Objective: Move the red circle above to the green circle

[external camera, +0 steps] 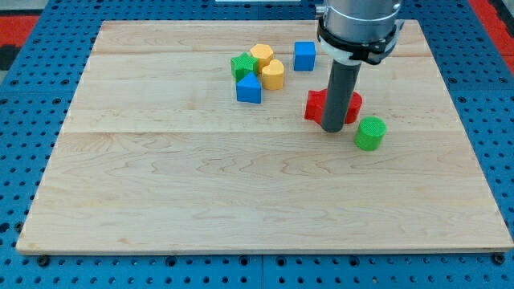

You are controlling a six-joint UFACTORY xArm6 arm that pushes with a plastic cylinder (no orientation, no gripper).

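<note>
Surface: wooden board on a blue pegged base.
Writing: none readable.
Red: two pieces, a circle and another whose shape is hidden, both partly behind the rod.
Green: circle at the view's lower right of the red ones; second green block.
Yellow: two.
Blue: two.
My tip: no jaws to open or close; in front of the red blocks, touching or just beside.
</note>
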